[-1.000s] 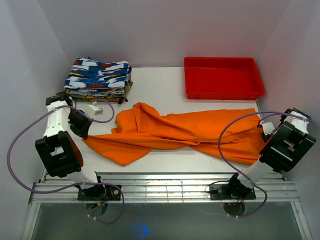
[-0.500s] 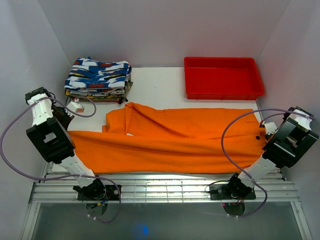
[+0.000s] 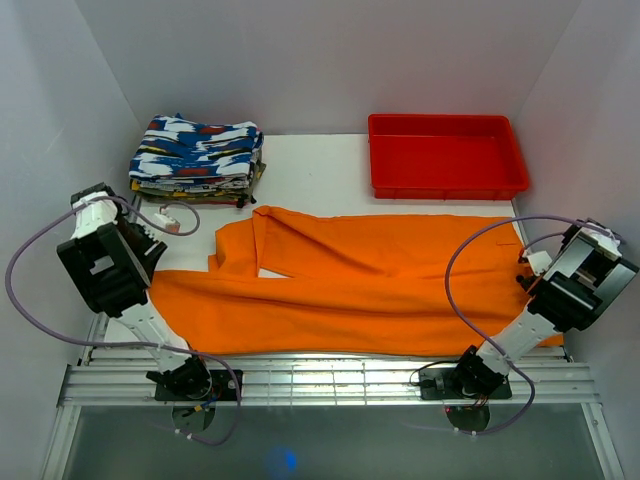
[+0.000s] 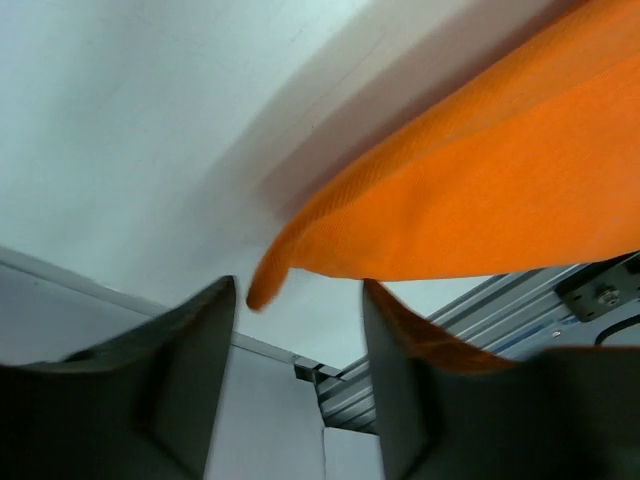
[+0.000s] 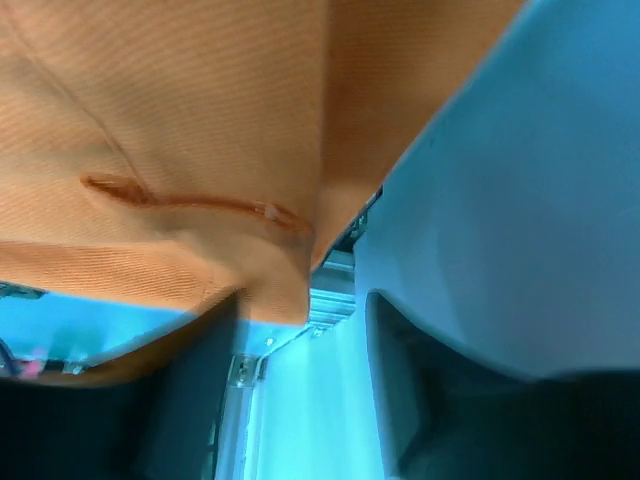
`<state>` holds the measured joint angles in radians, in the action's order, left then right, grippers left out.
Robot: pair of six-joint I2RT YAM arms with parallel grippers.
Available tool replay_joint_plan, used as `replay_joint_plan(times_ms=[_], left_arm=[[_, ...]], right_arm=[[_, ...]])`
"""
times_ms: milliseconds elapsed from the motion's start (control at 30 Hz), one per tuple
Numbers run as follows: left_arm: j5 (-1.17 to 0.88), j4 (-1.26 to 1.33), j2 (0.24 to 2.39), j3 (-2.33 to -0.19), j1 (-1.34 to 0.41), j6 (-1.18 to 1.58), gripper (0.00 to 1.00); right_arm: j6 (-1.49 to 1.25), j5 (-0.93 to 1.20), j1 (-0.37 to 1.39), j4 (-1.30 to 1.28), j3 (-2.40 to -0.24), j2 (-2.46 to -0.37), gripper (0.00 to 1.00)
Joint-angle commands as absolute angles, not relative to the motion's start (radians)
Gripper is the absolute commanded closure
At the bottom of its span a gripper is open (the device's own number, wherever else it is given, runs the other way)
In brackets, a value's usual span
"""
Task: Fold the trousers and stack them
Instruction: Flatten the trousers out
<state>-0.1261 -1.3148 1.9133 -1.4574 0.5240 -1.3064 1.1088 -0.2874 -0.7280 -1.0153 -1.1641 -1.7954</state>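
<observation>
From above, the trousers [image 3: 370, 290] lie spread out flat and lengthwise across the near half of the white table [image 3: 320, 160]. They reach from beside the left arm [image 3: 100, 270] to the right arm [image 3: 585, 280]. Their near edge runs along the metal rail [image 3: 330, 375] at the front, and a fold of cloth is turned over at their far-left end. A stack of folded patterned clothes [image 3: 197, 160] sits in the far-left corner, near that fold but apart from it. The red tray [image 3: 445, 155] stands at the far right, just beyond the far edge of the trousers. Neither claw can be read clearly from this height.

At the left wrist, the left gripper [image 4: 298, 300] has its jaws spread, with bare table and a strip of rail showing in the gap. An orange corner of the trousers hangs just above the dark fingers [image 4: 190, 370], nearest the one on the left of the picture. A bit of orange lies along the edge of the other finger. Nothing is pinched.

At the right wrist, the right gripper [image 5: 300, 310] is likewise parted, the rail visible between its blurred fingers [image 5: 420, 380]. The trousers fill the top left of the view, with a stitched slit [image 5: 190, 200] across them. One corner of the cloth dips toward the gap, unclamped.
</observation>
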Motion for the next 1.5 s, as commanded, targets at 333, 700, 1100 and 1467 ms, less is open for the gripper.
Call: replay_joint_plan(times_ms=[333,700,1100,1467], left_arm=[[-0.422,-1.216,1.653,-1.513,0.151,-0.913,0.33],[-0.443,-1.034,1.649,-1.172,0.017,-0.585,0.31],[-0.374,-1.012,1.71,-1.548,-0.018,-0.4,1.0],[-0.25,-1.057,1.648,-1.264,-0.002,-0.502,0.85]], right_arm=[[1.054,0.09,-0.632,-1.264,-1.445,-1.669,0.22],[0.888,0.01,-0.38,-0.987,-0.993,-1.615,0.45],[0.876,-0.218,-0.38,-0.739,-0.876,-1.692,0.47],[0.913,-0.232,-0.382,-0.744,-0.859,-1.648,0.48]])
